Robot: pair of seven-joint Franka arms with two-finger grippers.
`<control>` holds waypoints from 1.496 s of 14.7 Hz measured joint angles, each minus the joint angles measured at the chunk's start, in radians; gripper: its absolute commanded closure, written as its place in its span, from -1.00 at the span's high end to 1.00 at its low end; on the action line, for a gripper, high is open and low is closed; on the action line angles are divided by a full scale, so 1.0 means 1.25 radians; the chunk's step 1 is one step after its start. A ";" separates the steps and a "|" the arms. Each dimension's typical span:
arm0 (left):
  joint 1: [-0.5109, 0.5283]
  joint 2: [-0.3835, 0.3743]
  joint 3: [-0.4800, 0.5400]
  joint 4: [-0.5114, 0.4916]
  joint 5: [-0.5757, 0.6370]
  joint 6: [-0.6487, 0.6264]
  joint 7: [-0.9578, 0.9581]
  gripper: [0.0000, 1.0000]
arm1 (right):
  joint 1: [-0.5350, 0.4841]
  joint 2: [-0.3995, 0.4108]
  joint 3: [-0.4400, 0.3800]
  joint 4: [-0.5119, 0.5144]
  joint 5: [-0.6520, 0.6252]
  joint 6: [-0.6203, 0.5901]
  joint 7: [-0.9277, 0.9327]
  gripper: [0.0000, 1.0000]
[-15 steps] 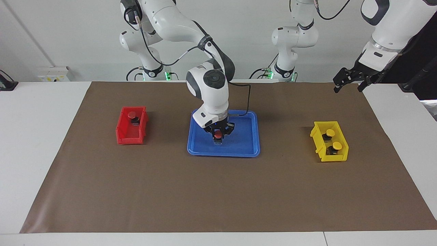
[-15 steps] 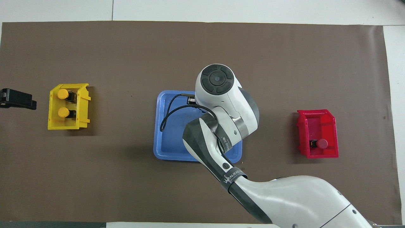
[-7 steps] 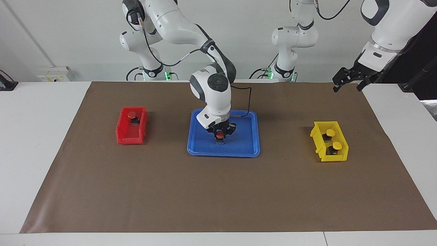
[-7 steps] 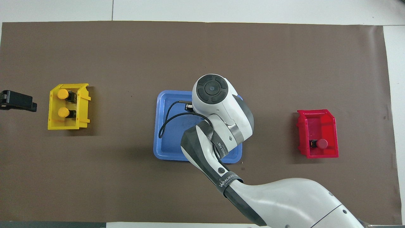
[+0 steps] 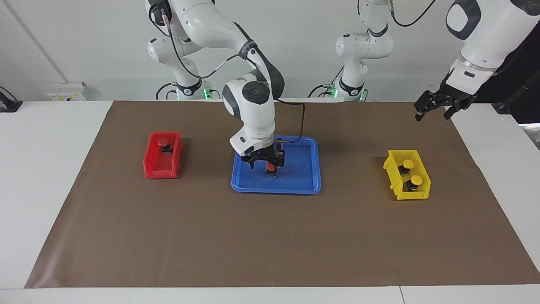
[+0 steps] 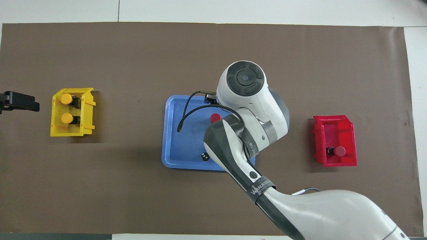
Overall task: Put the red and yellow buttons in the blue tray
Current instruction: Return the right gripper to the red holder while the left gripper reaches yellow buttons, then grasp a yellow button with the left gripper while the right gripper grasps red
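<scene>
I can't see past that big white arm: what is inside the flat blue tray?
One red-capped push-button stands in the flat blue plastic tray, with the right gripper open just above it. In the overhead view the right arm covers part of the tray floor, so that part cannot be checked there.

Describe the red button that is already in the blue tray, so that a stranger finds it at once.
Find the blue tray at the middle of the brown mat. One red button stands in it, under the right gripper. The other red-capped button sits in the red bin.
</scene>
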 measured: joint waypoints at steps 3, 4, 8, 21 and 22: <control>0.013 0.082 0.001 -0.043 0.000 0.124 0.028 0.45 | -0.119 -0.136 -0.001 -0.083 -0.002 -0.095 -0.179 0.73; 0.014 0.121 0.001 -0.042 0.000 0.163 0.032 0.42 | -0.157 -0.192 -0.002 -0.138 -0.002 -0.104 -0.239 0.70; 0.014 0.226 0.001 -0.039 0.000 0.271 0.034 0.37 | -0.294 -0.377 -0.002 -0.365 -0.002 -0.110 -0.449 0.59; 0.035 0.263 -0.002 -0.084 0.000 0.349 0.039 0.29 | -0.435 -0.421 0.002 -0.621 -0.002 0.117 -0.643 0.31; 0.035 0.263 -0.003 -0.087 0.000 0.352 0.039 0.24 | -0.439 -0.417 0.002 -0.622 -0.002 0.123 -0.647 0.31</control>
